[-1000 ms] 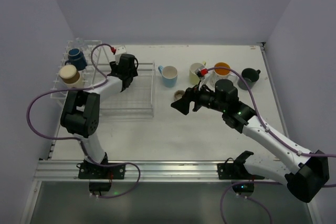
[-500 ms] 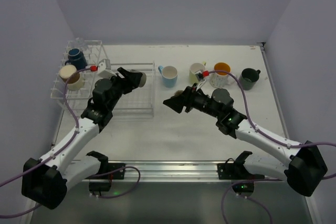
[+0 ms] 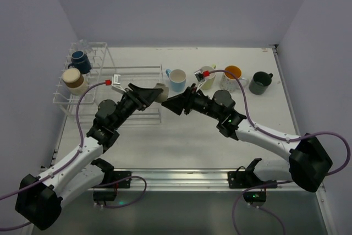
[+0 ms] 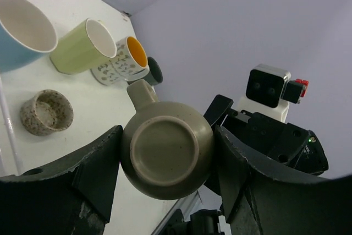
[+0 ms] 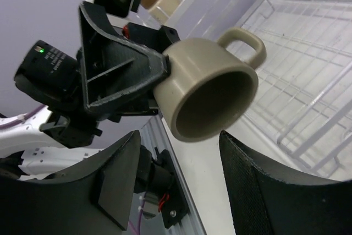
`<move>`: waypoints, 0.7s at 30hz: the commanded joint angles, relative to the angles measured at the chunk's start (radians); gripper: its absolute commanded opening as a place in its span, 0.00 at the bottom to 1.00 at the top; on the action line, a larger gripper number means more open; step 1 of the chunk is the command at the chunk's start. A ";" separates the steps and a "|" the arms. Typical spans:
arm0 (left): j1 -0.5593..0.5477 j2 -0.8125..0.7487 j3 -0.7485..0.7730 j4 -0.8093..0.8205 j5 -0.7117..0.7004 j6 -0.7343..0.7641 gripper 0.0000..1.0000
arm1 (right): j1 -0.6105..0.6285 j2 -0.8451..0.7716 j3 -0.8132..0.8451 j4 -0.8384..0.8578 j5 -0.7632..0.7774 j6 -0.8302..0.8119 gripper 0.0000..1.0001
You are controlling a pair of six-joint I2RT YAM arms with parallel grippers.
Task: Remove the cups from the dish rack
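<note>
Left pincer (image 3: 149,94) clenched a small grey-brown ceramic cup (image 5: 212,89); right pincer (image 3: 175,103) gaped open just beyond it. Releasing early could drop it.

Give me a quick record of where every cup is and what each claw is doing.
Left claw: shut on grey-brown cup
Right claw: open, facing that cup's mouth
In dish rack: navy cup, cream cup
On table: light blue cup, yellow-green cup, orange-lined cup, dark green cup, speckled cup
</note>
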 commanded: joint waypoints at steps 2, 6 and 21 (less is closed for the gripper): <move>-0.018 -0.026 -0.006 0.133 0.051 -0.077 0.26 | 0.006 0.012 0.068 0.086 0.002 -0.030 0.61; -0.035 -0.023 -0.011 0.146 0.068 -0.105 0.26 | 0.006 0.040 0.102 0.089 -0.005 -0.030 0.56; -0.056 -0.098 0.113 -0.107 -0.042 0.085 1.00 | 0.007 -0.054 0.087 -0.059 -0.030 -0.090 0.00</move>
